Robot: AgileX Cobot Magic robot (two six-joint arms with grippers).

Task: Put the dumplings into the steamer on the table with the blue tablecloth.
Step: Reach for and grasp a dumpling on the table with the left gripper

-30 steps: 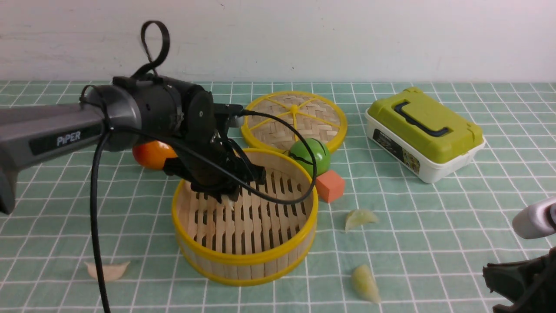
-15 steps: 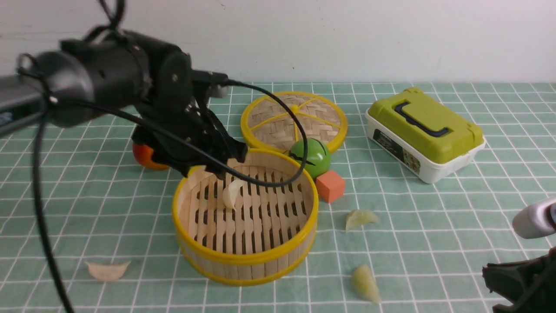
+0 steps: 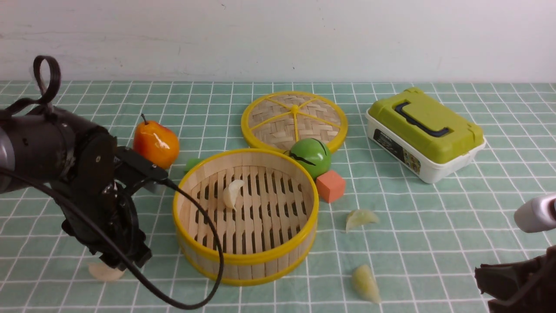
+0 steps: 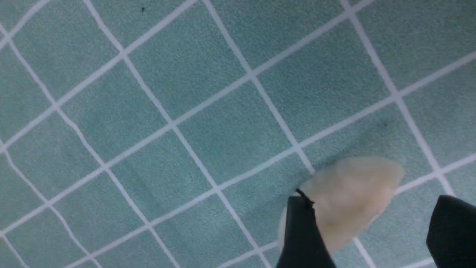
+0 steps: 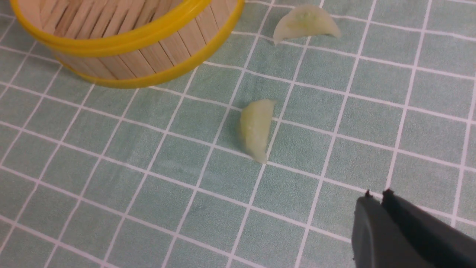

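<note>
The steamer (image 3: 245, 256) stands mid-table on the blue tablecloth (image 3: 434, 217), with one cream-white dumpling (image 3: 231, 193) on its slats. A second cream-white dumpling (image 3: 104, 273) lies on the cloth left of it, partly hidden by my left gripper (image 3: 124, 261). In the left wrist view that dumpling (image 4: 353, 193) lies between my open fingertips (image 4: 303, 230), not gripped. Two yellow-green dumplings (image 3: 360, 218) (image 3: 365, 283) lie right of the steamer; they also show in the right wrist view (image 5: 305, 24) (image 5: 256, 128). My right gripper (image 5: 377, 199) is shut and empty at the front right.
The flat woven lid (image 3: 294, 118) lies behind the steamer. A green ball (image 3: 309, 157) and an orange cube (image 3: 330, 185) sit at the steamer's right rear. A pear (image 3: 155, 143) stands at the left rear. A green-lidded box (image 3: 423, 132) stands at the right.
My left gripper let the cream-white dumpling go into the steamer, then swung left and down over the second cream-white dumpling on the cloth. The right arm has barely moved.
</note>
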